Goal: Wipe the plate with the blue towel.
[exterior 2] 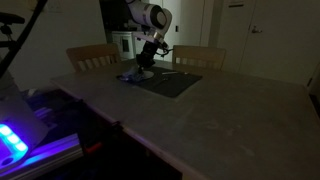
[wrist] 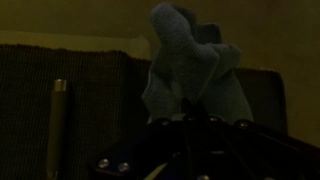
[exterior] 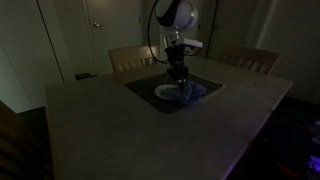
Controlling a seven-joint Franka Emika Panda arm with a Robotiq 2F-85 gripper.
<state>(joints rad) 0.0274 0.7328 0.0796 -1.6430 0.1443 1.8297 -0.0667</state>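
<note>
The room is dim. A white plate (exterior: 164, 91) lies on a dark placemat (exterior: 145, 86) in the middle of the table. The blue towel (exterior: 192, 92) is bunched on the plate's side, right under my gripper (exterior: 179, 80). In an exterior view the gripper (exterior 2: 142, 69) reaches down onto the towel (exterior 2: 129, 77) at the mat's end. In the wrist view the towel (wrist: 190, 60) rises in a crumpled heap from between my jaws (wrist: 186, 122), which look shut on it. The fingertips are lost in the dark. The plate is hidden in the wrist view.
Two wooden chairs (exterior: 132, 57) (exterior: 250, 58) stand at the table's far side. A slim pale utensil-like object (wrist: 57, 120) lies on the placemat (wrist: 90, 90). A glowing blue device (exterior 2: 12, 140) sits beside the table. The stone-coloured table top (exterior: 110, 125) stretches toward the camera.
</note>
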